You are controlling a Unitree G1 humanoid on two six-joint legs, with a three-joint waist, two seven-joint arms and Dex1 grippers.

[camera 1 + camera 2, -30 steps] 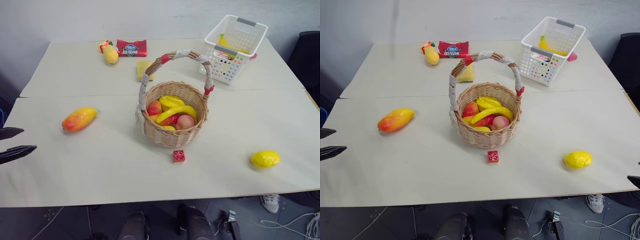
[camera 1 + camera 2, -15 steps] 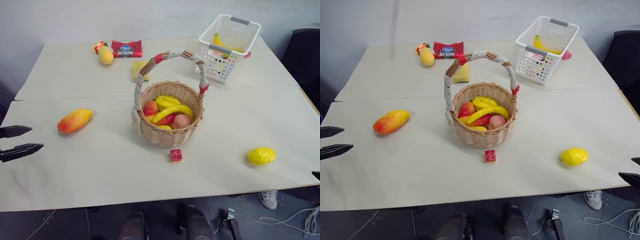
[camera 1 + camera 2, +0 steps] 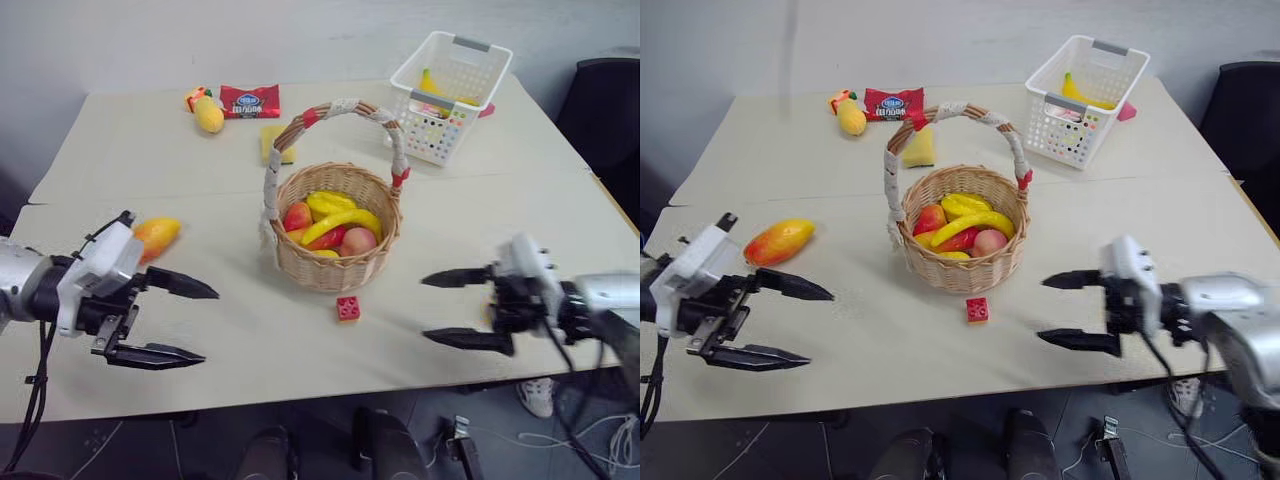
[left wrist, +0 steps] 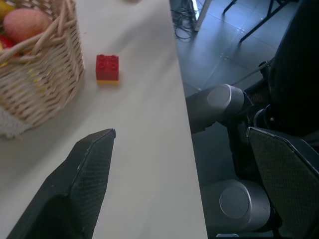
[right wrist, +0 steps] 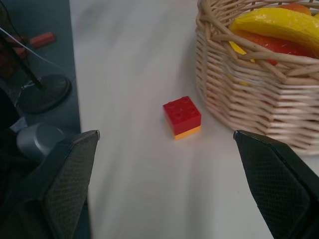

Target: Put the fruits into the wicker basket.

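Right now you are at the approach step: neither arm has a fruit yet. Your left gripper (image 3: pixel 790 322) sits at the lower left of the frame with its fingers spread wide and nothing between them, pointing toward the centre. Your right gripper (image 3: pixel 1060 310) sits at the lower right, likewise spread and empty, pointing back toward the left one.

The basket (image 3: pixel 958 268) stands in the middle of the table (image 3: pixel 1120 210), already holding several fruits under its taped handle. The mango (image 3: pixel 778 241) lies on the table at centre left, just above the left gripper's wrist in the frame and apart from its fingers. The lemon cannot be made out in either head view; the right arm covers the lower right of the table where it may lie. A red brick (image 3: pixel 977 310) sits just below the basket, between the two grippers, and both wrist views look straight at it.

Next, you likely need to swing the left gripper away from the brick and up toward the mango, get the open fingers either side of it, then close. Leave the brick to the right gripper.
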